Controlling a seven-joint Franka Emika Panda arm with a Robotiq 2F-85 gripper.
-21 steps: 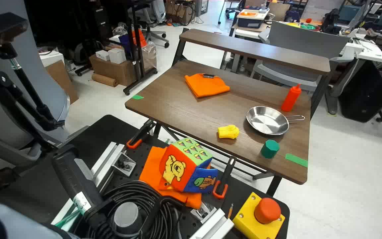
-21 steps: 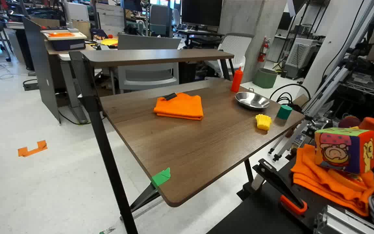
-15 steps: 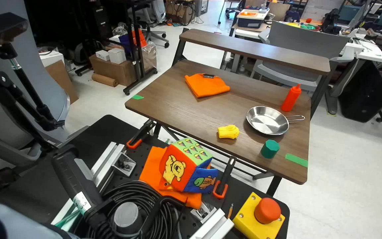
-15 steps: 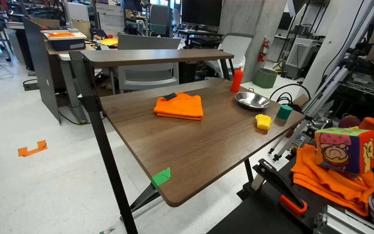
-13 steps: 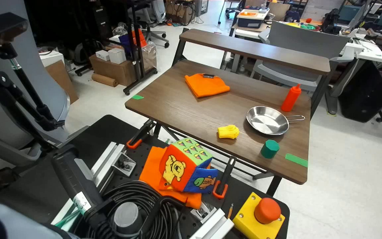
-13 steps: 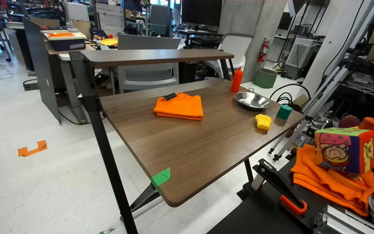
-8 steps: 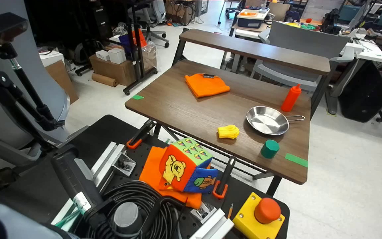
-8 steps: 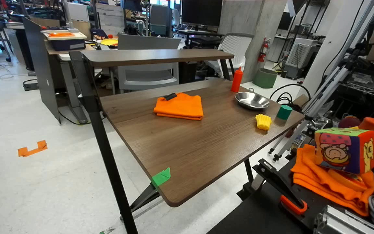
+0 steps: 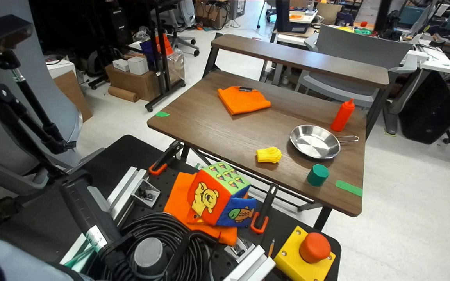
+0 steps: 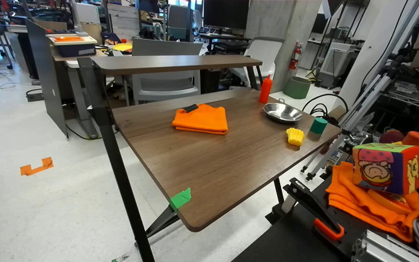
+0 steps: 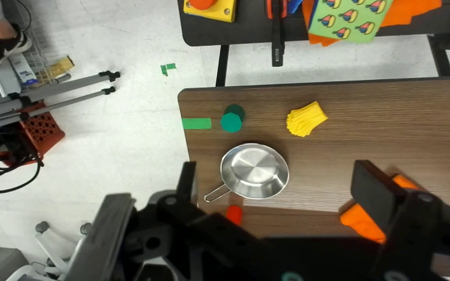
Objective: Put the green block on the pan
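Note:
The green block [image 9: 318, 175] stands on the brown table [image 9: 209, 128] near its front edge, in both exterior views [image 10: 318, 125] and in the wrist view [image 11: 232, 119]. The shiny silver pan [image 9: 315, 141] lies close to it, its inside bare; it also shows in an exterior view [image 10: 283, 112] and in the wrist view [image 11: 254, 171]. My gripper [image 11: 276, 173] is wide open and empty, high above the table. Its two dark fingertips [image 9: 333, 25] hang at the top edge of an exterior view. The rest of the arm is out of view there.
A yellow toy of french fries [image 9: 269, 155] sits left of the green block. A red bottle [image 9: 343, 115] stands behind the pan. A folded orange cloth [image 9: 243, 100] lies farther back. A raised shelf [image 9: 299, 58] runs along the table's back. A soft picture cube [image 9: 221, 195] stands on the black bench.
My gripper's two fingertips have come into view at the top of an exterior view. The green block, the pan and the other things on the table have not moved.

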